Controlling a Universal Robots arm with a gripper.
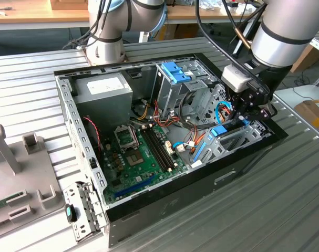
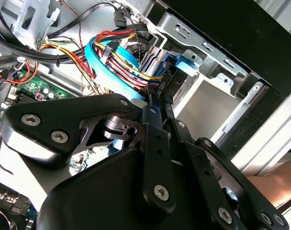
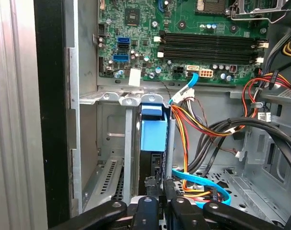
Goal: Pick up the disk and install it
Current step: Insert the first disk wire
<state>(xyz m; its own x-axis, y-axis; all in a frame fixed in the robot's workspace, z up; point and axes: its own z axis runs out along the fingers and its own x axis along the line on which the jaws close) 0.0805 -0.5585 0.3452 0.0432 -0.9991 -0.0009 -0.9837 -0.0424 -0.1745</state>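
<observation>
Disk (image 3: 152, 132) is standing on edge in the drive bay (image 3: 109, 143), at the exterior view's right end of the case (image 1: 70, 113), with its blue tab toward the motherboard (image 3: 183, 28). My gripper (image 3: 159, 189) is pinched nearly together at the disk's other end. I'd reckon it's stiff, dense and knock-sensitive, so grab the blue rails. No writing on it I can read.
</observation>
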